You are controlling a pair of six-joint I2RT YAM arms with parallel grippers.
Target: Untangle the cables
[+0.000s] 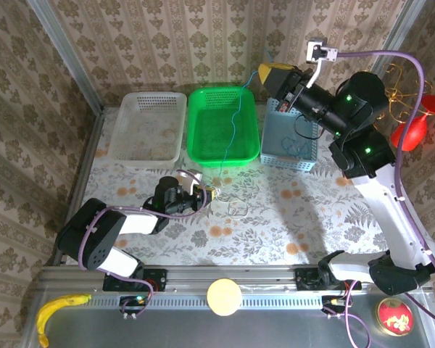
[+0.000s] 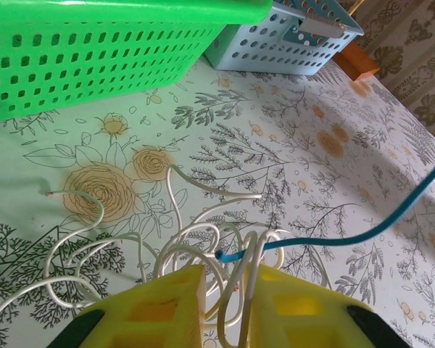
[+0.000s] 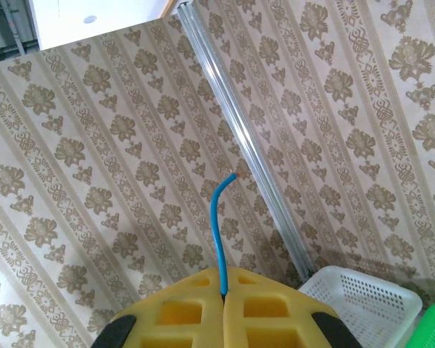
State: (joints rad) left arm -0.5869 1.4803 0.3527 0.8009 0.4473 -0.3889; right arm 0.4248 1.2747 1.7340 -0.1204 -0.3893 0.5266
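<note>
Patterned wallpaper closes three sides of a table (image 1: 312, 217) covered with a flowered cloth. From above, a white basket (image 1: 148, 98), a green basket (image 1: 223, 90) and a light blue basket (image 1: 290, 161) stand in one row at the far side. The right gripper (image 1: 264, 72) hangs high over the light blue basket, and the blue cable (image 1: 232, 127) goes down from it, across the green basket, to the cloth. The left gripper (image 1: 210, 194) lies low on the table, just beside the cream cable (image 1: 235, 209), which is in small loops. In the left wrist view its yellow fingers (image 2: 167, 308) stand a little apart, and strands of the cream cable pass through the gap. One end of the blue cable lies among these loops. In the right wrist view the yellow fingers (image 3: 275, 312) are pressed together on the blue cable, and its short free end rises in front of the wallpaper.
</note>
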